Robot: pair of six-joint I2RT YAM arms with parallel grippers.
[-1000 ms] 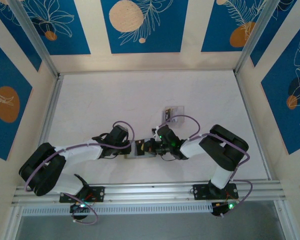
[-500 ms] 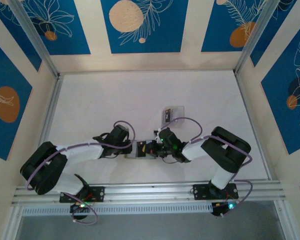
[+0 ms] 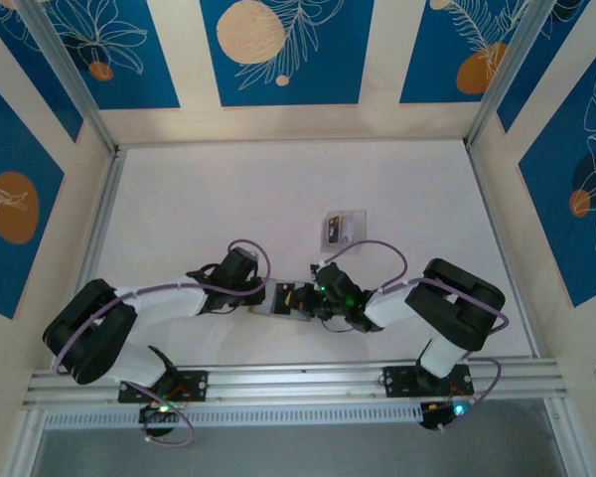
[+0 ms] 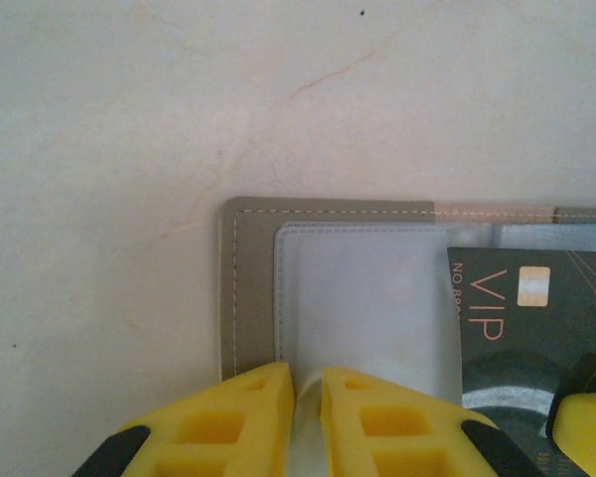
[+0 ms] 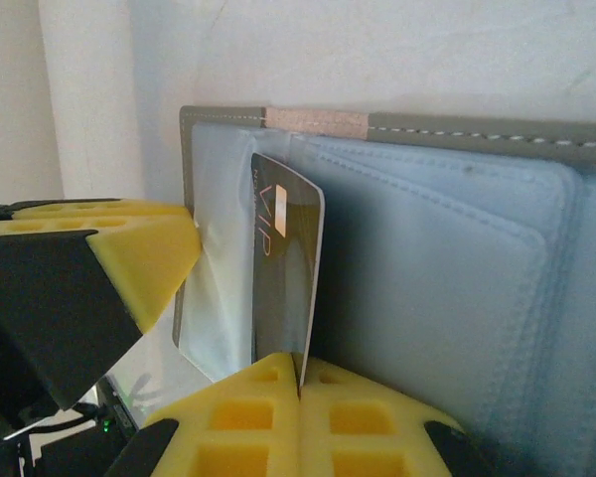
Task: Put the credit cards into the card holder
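Two yellow ribbed end effectors meet at the open, grey stitched-fabric card holder (image 4: pixel 248 288). The left end effector (image 4: pixel 308 397) is slightly open at its clear glossy plastic sleeve (image 4: pixel 368 298). The right end effector (image 5: pixel 300 383) is clamped on a thin, dark rectangular VIP credit card (image 5: pixel 283 268) standing edgewise against that sleeve. The spare cards (image 3: pixel 343 229) lie beyond the holder on the white table (image 3: pixel 228 199).

A white tabletop (image 3: pixel 199 199) sits between cream walls (image 3: pixel 379 60) bearing blue, orange-spotted floral panels (image 3: pixel 318 70).

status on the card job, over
Left tool part open at clear sleeve of card holder. Right tool shut on dark VIP card, at the sleeves. Spare cards on table beyond, nothing blocking.
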